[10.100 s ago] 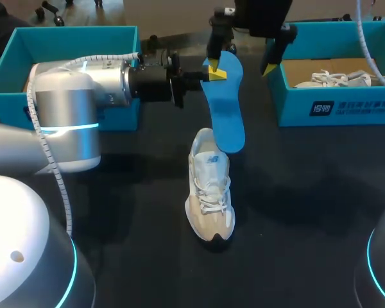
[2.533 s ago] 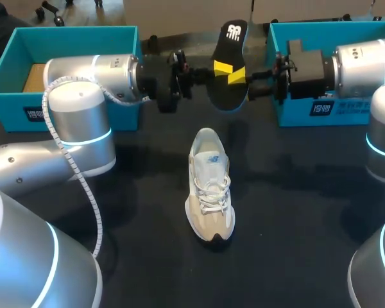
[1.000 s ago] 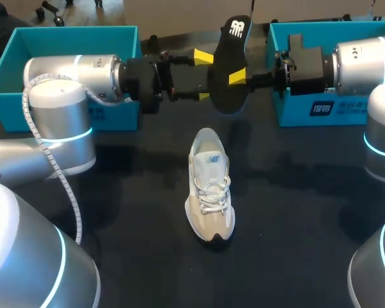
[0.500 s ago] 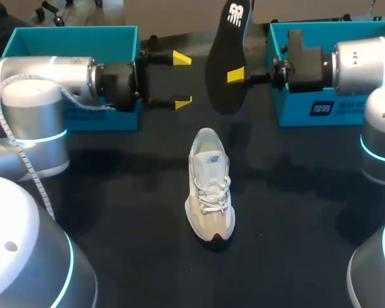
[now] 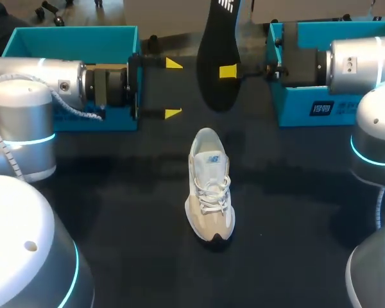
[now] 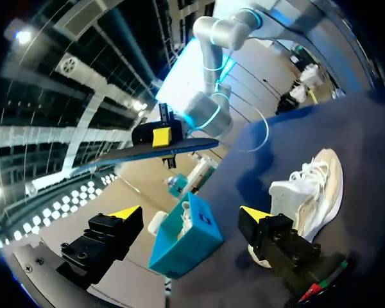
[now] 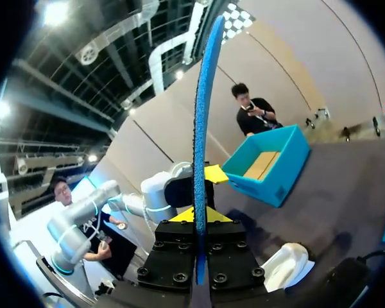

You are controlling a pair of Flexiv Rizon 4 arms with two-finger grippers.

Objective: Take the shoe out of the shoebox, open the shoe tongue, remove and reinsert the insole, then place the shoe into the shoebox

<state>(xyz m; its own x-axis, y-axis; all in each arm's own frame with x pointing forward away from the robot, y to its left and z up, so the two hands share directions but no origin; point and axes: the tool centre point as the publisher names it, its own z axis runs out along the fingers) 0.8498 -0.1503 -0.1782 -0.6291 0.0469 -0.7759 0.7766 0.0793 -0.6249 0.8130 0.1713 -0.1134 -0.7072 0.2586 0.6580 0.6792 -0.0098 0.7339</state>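
Pulled back from the black-and-blue foam insole [image 5: 212, 45], the left gripper [image 5: 172, 88] now gapes wide. Upright, the insole sits clamped in the right gripper [image 5: 228, 72], beyond the white lace-up sneaker [image 5: 209, 186].

I can't read any print here. The right-hand teal cardboard shoebox [image 5: 292, 106] has a white printed label [image 5: 340, 108] on its front wall: a square mark plus two short lines of characters, too small for me to make out. There's a white logo [image 5: 226, 4] at the upper end of the black-bottomed blue foam insole [image 5: 213, 77], cut off in the head view. The white-and-beige lace-up sneaker [image 5: 210, 192] has a small blue logo [image 5: 212, 158] on its tongue, not legible. I can resolve nothing in either wrist view.
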